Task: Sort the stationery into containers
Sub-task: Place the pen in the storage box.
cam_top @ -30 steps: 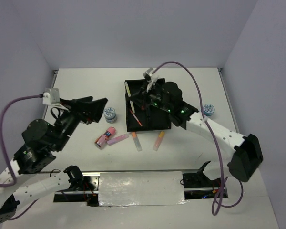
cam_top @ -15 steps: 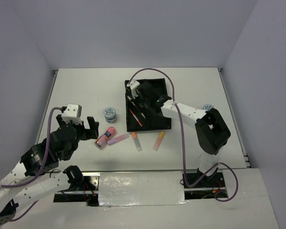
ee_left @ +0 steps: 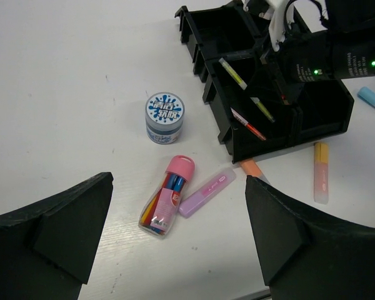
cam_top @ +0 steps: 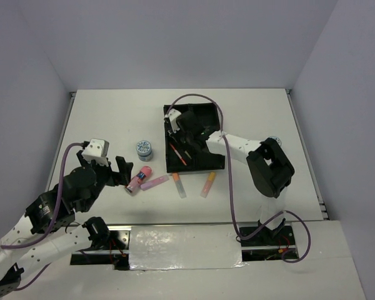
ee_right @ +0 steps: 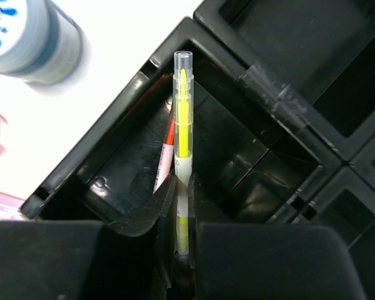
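Yellow marker, pinched in the right end effector, hangs over the tray compartment holding an orange pen, presumably for release. Left of the tray, the left end effector gapes above the pink tube.

Print on the lidded jar and the pink tube is illegible.
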You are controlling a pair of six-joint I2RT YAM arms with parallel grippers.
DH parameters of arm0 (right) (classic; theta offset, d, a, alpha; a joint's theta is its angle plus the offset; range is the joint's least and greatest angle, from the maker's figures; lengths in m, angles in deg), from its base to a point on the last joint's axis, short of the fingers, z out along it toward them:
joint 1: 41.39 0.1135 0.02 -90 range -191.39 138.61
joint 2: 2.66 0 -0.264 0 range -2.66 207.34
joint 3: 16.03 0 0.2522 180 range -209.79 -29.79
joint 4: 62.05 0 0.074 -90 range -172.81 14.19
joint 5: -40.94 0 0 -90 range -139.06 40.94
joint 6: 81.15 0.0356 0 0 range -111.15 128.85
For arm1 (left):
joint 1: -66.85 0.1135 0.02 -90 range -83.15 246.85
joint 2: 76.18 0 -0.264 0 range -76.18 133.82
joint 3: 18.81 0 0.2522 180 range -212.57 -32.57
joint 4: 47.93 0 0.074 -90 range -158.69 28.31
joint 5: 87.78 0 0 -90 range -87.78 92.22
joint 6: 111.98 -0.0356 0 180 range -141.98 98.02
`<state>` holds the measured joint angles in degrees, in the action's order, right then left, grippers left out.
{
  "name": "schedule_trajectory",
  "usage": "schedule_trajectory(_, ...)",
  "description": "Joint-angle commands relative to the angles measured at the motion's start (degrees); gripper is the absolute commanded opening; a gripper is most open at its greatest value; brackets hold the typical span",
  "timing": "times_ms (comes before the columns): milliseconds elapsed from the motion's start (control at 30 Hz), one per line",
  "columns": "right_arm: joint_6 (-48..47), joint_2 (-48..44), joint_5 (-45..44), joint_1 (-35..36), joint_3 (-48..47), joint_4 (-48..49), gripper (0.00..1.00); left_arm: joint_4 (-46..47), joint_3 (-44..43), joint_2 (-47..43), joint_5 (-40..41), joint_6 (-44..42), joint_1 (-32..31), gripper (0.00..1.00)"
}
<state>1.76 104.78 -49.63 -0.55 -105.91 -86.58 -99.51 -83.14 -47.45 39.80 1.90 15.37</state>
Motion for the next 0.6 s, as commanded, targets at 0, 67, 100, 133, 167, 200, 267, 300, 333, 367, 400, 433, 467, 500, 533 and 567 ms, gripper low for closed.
schedule_trajectory(0,1.2,2.2,-1.4,-0.1,-2.0,0.2,0.13,2.7,-0.2,-0.5,-0.7,-1.6,0.2,0.99)
schedule_trajectory(67,1.6,2.6,-1.8,-0.1,-2.1,0.2,0.15,2.7,-0.2,-0.5,-0.7,-1.6,0.2,0.99)
schedule_trajectory(100,1.9,2.7,-1.8,0.0,-2.0,0.2,0.15,2.6,-0.2,-0.4,-0.6,-1.5,0.2,0.99)
schedule_trajectory(133,2.0,2.7,-1.8,0.0,-1.9,0.2,0.16,2.6,-0.1,-0.4,-0.6,-1.5,0.2,0.99)
schedule_trajectory(167,2.3,2.6,-1.8,-0.1,-1.9,0.2,0.18,2.6,-0.2,-0.5,-0.6,-1.5,0.2,0.99)
schedule_trajectory(200,2.5,2.3,-1.5,0.0,-1.8,0.1,0.18,2.7,-0.1,-0.4,-0.6,-1.5,0.2,0.99)
schedule_trajectory(267,3.0,1.9,-0.7,0.0,-1.8,0.0,0.28,2.8,-0.2,-0.3,-0.8,-1.6,0.2,0.99)
schedule_trajectory(300,3.0,1.6,-0.5,-0.1,-2.1,0.0,0.33,2.8,-0.2,-0.3,-0.8,-1.6,0.2,0.99)
schedule_trajectory(333,3.2,0.9,-0.1,0.1,-2.3,-0.7,0.37,2.8,-0.2,-0.3,-0.9,-1.6,0.2,0.99)
schedule_trajectory(367,3.8,0.6,0.1,0.0,-2.7,-0.7,0.39,2.7,-0.2,-0.2,-0.9,-1.7,0.2,0.99)
schedule_trajectory(400,4.2,-0.4,0.2,0.0,-3.1,-0.9,0.45,2.8,-0.2,-0.2,-0.9,-1.6,0.2,0.99)
schedule_trajectory(433,4.5,-0.8,0.2,-0.1,-3.3,-1.4,0.52,2.7,-0.2,-0.2,-0.9,-1.6,0.2,0.99)
schedule_trajectory(467,4.9,-1.2,0.3,-0.1,-3.9,-1.7,0.56,2.7,-0.2,-0.2,-0.9,-1.6,0.2,0.99)
schedule_trajectory(500,5.1,-1.9,0.1,0.0,-4.3,-1.7,0.56,2.6,-0.2,-0.2,-0.8,-1.6,0.2,0.99)
schedule_trajectory(533,5.4,-2.1,-0.2,0.0,-4.7,-2.4,0.56,2.6,-0.2,-0.3,-0.8,-1.6,0.2,0.99)
schedule_trajectory(567,6.0,-2.3,-0.1,0.0,-5.3,-2.6,0.56,2.5,-0.1,-0.4,-0.8,-1.5,0.2,0.99)
